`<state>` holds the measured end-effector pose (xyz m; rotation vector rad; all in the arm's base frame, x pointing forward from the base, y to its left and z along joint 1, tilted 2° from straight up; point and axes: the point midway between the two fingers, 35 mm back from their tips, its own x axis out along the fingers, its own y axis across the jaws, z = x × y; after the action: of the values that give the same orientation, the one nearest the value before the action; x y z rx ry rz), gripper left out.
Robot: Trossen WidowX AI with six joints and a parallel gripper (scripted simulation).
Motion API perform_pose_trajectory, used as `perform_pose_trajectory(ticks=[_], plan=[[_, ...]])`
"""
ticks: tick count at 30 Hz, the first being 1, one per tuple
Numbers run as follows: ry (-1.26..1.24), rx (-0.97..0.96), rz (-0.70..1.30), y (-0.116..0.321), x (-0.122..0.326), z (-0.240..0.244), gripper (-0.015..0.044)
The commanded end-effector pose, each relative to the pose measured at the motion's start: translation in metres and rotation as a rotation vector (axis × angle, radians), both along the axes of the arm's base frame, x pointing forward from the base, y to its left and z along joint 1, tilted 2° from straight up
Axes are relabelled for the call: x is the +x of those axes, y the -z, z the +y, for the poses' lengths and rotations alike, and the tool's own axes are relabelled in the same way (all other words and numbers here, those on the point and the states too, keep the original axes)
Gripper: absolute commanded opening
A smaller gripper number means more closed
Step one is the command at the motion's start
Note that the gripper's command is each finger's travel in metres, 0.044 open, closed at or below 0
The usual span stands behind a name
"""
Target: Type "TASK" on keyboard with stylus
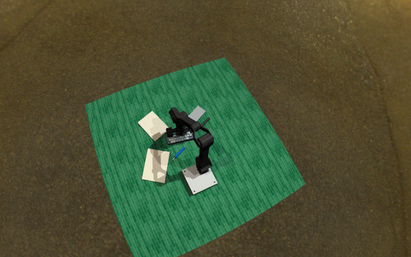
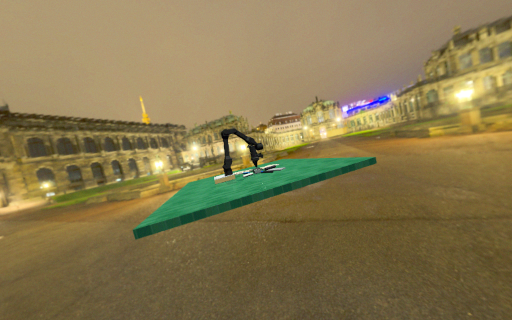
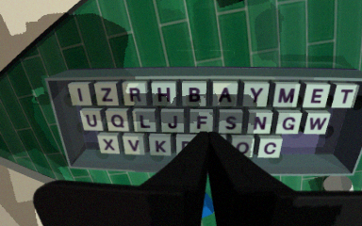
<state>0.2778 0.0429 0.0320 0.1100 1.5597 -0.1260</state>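
Note:
The keyboard (image 1: 172, 141) (image 3: 203, 74) is a grey tray of white lettered keys. In the wrist view the T key (image 3: 346, 96) is at the right end of the back row, the A key (image 3: 225, 95) is in that row, the S key (image 3: 230, 121) is in the middle row and the K key (image 3: 160, 144) is in the front row. My gripper (image 2: 256, 166) (image 3: 207, 134) is shut and empty, above the keyboard, its tips over the front row and hiding keys there. The blue stylus (image 1: 179, 152) (image 3: 207, 207) lies on the desk in front of the keyboard.
Two cream rectangles (image 1: 148, 121) (image 1: 165, 163) lie left of the keyboard and left of the stylus. A grey slab (image 1: 198, 112) and a dark rod (image 1: 206, 121) lie behind and right. A round grey end (image 3: 337, 184) shows near the keyboard's front right corner.

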Motion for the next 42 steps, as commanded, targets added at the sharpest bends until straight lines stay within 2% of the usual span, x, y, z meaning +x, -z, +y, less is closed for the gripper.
perform_pose_trajectory(ticks=[1, 5, 11, 21, 26, 38, 42], plan=[[-0.009, -0.001, 0.004, 0.001, -0.003, -0.001, 0.0], [-0.009, -0.001, 0.004, 0.001, -0.003, -0.003, 0.0], [-0.009, -0.007, 0.005, 0.0, -0.011, -0.062, 0.0], [-0.009, -0.007, 0.005, 0.0, -0.012, -0.064, 0.0], [-0.009, -0.004, 0.007, 0.001, -0.036, -0.036, 0.0], [-0.009, -0.004, 0.007, 0.001, -0.037, -0.032, 0.0], [-0.009, 0.001, 0.006, 0.001, -0.029, 0.008, 0.0]])
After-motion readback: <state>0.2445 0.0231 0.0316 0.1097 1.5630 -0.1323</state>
